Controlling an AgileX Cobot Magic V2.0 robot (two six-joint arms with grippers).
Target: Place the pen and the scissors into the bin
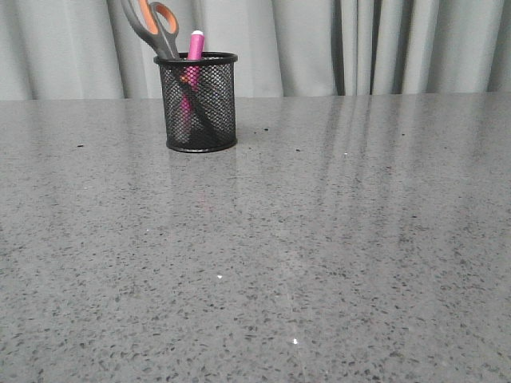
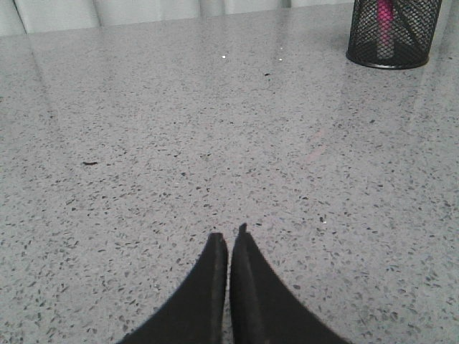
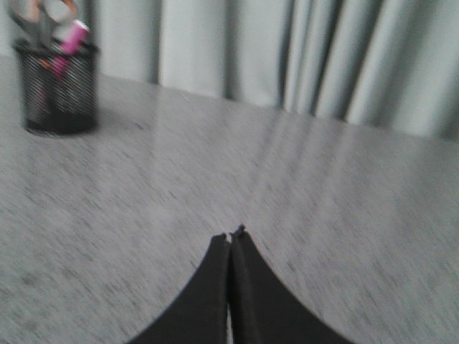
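The black mesh bin (image 1: 196, 102) stands upright at the back left of the table. Inside it the magenta pen (image 1: 195, 48) pokes above the rim, and the scissors (image 1: 152, 25) lean left with their grey, orange-lined handles sticking out. The left wrist view catches the bin (image 2: 393, 34) with the pen (image 2: 385, 11) showing through the mesh. In the blurred right wrist view the bin (image 3: 57, 89), pen (image 3: 72, 37) and scissors (image 3: 39, 14) sit far off. My left gripper (image 2: 229, 235) is shut and empty over bare table. My right gripper (image 3: 232, 233) is also shut and empty. Neither gripper shows in the front view.
The grey speckled table (image 1: 319, 239) runs back to pale curtains (image 1: 359, 44). A few small dark specks (image 2: 90, 163) lie on the surface.
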